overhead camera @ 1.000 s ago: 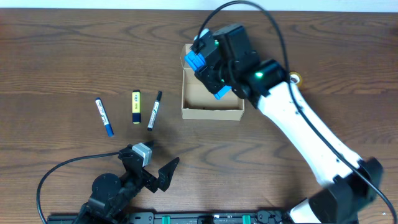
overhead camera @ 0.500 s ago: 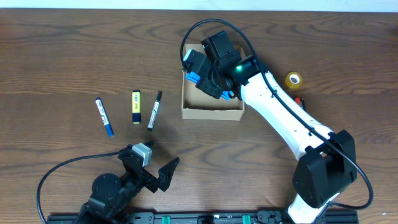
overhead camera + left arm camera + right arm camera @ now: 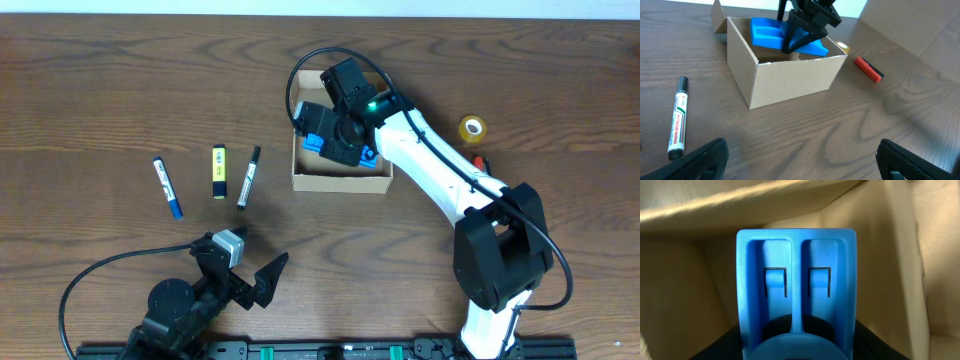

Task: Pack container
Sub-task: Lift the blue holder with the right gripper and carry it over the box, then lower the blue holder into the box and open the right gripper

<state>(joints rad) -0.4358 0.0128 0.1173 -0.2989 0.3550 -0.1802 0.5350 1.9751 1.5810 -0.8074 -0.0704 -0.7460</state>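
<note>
The container [image 3: 340, 183] is an open tan cardboard box at the table's middle back. It also shows in the left wrist view [image 3: 795, 82]. My right gripper [image 3: 342, 138] reaches down into it and is shut on a blue plastic object [image 3: 318, 128]. That object shows inside the box in the left wrist view [image 3: 765, 32]. In the right wrist view the blue object [image 3: 797, 280] fills the middle, with my right gripper [image 3: 797, 342] around it and the box walls [image 3: 690, 280] on all sides. My left gripper [image 3: 245, 268] is open and empty near the front edge, also seen low over the table [image 3: 802, 165].
Left of the box lie a blue-capped marker [image 3: 167, 187], a yellow highlighter [image 3: 218, 172] and a black marker [image 3: 248, 177], which also shows in the left wrist view [image 3: 678, 117]. A yellow tape roll [image 3: 472, 128] and a red item [image 3: 482, 160] lie to the right.
My right arm has swung in over the box and lowered the blue object down inside it. The left arm has not moved.
</note>
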